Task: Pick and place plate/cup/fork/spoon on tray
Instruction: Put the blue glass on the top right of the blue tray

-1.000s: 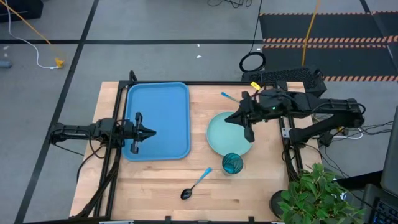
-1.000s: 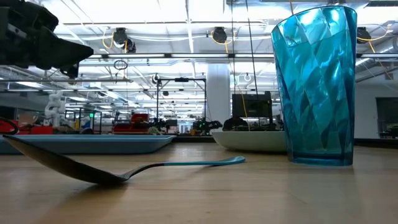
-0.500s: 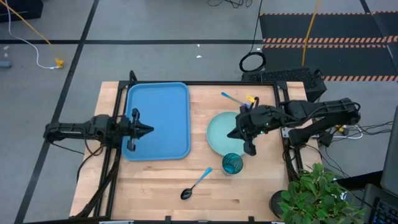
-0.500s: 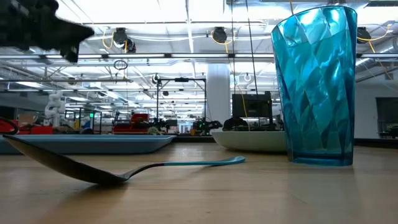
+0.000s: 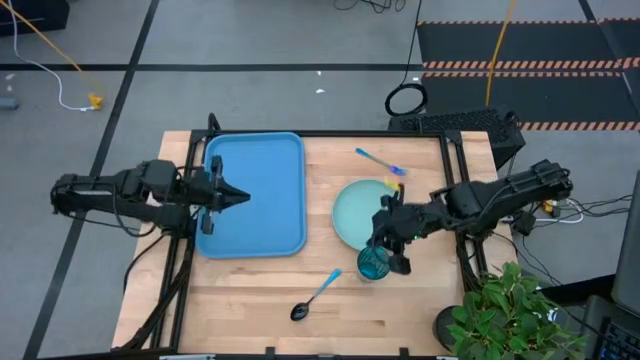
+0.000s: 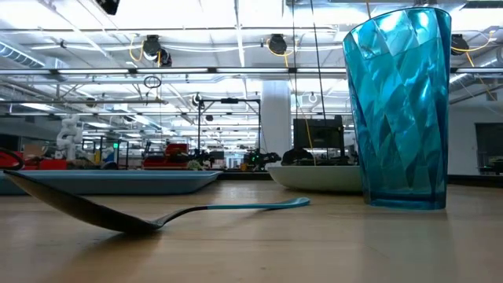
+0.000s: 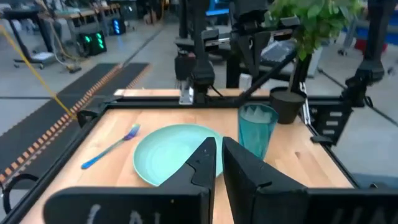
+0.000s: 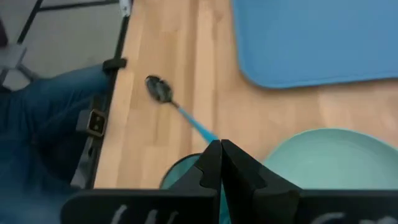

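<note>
Risk: we hold the right gripper (image 5: 384, 250), shut and empty, just over the cup (image 5: 373, 264); descending could topple it.

Bright blue tray (image 5: 254, 190), mint-green plate (image 5: 355, 213), faceted teal cup (image 6: 398, 106), black-bowled spoon (image 5: 314, 297), pale wooden desk (image 5: 420, 310).

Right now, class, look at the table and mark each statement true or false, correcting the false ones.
1. The blue tray holds nothing. True.
2. The plate lies on the tray. False: it rests on the wooden table.
3. The right gripper is above the cup. True.
4. The spoon lies inside the cup. False: it lies on the table beside it.
5. The fork lies beyond the plate. True.
</note>
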Controlling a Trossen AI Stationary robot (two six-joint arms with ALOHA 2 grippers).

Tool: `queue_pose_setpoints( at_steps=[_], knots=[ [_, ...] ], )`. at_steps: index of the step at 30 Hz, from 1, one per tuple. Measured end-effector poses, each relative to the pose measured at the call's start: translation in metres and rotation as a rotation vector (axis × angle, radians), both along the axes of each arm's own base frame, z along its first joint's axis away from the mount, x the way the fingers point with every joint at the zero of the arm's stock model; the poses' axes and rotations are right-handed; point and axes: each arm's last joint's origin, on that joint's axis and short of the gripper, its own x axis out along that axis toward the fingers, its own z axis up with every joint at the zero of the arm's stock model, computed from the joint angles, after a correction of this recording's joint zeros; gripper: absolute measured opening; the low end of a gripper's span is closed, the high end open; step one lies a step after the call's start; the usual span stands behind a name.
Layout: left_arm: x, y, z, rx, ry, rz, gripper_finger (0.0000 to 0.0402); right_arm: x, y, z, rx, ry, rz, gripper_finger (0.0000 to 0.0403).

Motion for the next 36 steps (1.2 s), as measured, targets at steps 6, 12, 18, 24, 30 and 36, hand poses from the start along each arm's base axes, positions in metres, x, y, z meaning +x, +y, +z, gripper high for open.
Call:
queue_pose_setpoints(
  at_steps=[6, 12, 18, 24, 30, 36],
  knots=[
    [0.029, -0.012, -0.001, 0.020, 0.098, -0.062, 0.0030, 0.004, 0.025, -0.014, 0.000, 0.056, 0.026, 0.0001],
    [0.050, -0.026, -0.012, 0.090, 0.194, -0.139, 0.0031, 0.005, 0.046, -0.026, 0.048, 0.127, 0.024, 0.0030],
    [0.064, -0.036, -0.016, 0.128, 0.238, -0.188, 0.0031, 0.002, 0.062, -0.032, 0.056, 0.164, 0.061, 0.0079],
    [0.070, -0.041, -0.016, 0.131, 0.238, -0.204, 0.0031, 0.004, 0.077, -0.044, 0.054, 0.211, 0.065, 0.0113],
    [0.072, -0.043, -0.016, 0.133, 0.232, -0.213, 0.0031, 0.007, 0.080, -0.053, 0.003, 0.232, 0.063, 0.0131],
    [0.078, -0.045, -0.017, 0.147, 0.214, -0.216, 0.0031, 0.008, 0.077, -0.053, -0.095, 0.194, 0.069, 0.0132]
  ],
)
